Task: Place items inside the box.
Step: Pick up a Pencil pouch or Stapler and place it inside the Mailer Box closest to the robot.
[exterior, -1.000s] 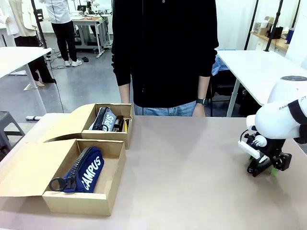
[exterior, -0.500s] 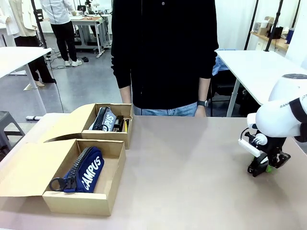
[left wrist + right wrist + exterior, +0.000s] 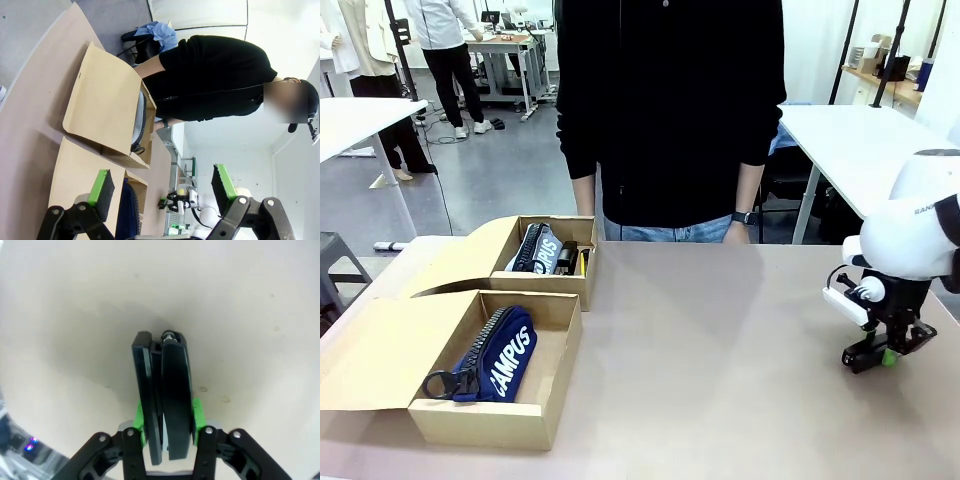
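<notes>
My right end effector (image 3: pixel 168 417) grasps what looks like the black stapler (image 3: pixel 162 375) over the tabletop (image 3: pixel 240 300); my left end effector (image 3: pixel 162 185) hangs released.

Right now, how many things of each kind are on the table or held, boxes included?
Boxes: 2 (near box, far box)
Pouches: 2 (navy "CAMPUS" pouch, grey pouch)
Staplers: 1 (black stapler, in the right pincer)
Knives: 1 (yellow utility knife)
Unclear: 1 (small black item beside it)
Total: 7
</notes>
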`<action>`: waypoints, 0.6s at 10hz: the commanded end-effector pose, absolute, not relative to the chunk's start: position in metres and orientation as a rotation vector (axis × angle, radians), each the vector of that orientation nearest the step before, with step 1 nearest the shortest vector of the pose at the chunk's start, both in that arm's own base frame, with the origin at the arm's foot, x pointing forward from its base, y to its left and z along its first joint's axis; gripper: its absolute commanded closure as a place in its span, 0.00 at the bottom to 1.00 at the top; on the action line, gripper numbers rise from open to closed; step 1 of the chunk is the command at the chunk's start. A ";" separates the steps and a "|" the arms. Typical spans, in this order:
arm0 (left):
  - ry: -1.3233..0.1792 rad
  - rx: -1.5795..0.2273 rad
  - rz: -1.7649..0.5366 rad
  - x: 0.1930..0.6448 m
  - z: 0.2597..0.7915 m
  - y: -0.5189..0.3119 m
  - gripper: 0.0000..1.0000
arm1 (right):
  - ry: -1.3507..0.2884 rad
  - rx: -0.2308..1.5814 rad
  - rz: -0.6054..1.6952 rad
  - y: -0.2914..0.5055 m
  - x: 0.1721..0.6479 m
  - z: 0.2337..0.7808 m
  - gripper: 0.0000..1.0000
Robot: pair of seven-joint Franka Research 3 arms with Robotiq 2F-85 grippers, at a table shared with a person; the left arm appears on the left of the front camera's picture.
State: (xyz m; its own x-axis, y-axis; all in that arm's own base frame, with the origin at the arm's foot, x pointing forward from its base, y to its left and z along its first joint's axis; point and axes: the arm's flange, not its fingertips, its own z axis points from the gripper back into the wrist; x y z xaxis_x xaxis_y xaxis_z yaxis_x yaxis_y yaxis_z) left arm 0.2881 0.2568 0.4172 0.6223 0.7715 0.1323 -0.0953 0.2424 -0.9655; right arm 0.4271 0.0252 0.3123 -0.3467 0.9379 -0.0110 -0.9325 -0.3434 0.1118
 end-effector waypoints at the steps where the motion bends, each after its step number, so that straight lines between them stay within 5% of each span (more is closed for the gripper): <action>1: -0.709 -1.201 0.652 0.286 0.417 0.257 0.00 | 0.138 0.267 1.744 0.045 0.403 0.368 1.00; 3: -0.709 -1.201 0.652 0.286 0.417 0.257 0.00 | 0.307 0.347 1.605 0.092 0.354 0.416 1.00; 6: -0.709 -1.201 0.652 0.286 0.417 0.257 0.00 | 0.289 0.142 1.829 0.140 0.314 0.426 1.00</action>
State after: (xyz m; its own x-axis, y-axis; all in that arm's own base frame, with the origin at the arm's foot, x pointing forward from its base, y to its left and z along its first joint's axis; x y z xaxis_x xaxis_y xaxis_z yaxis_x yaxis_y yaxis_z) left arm 0.2879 0.2569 0.4174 0.6220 0.7717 0.1327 -0.0949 0.2425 -0.9655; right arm 0.3085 0.1426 0.4379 -0.2348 0.9720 -0.0042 -0.9169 -0.2200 0.3330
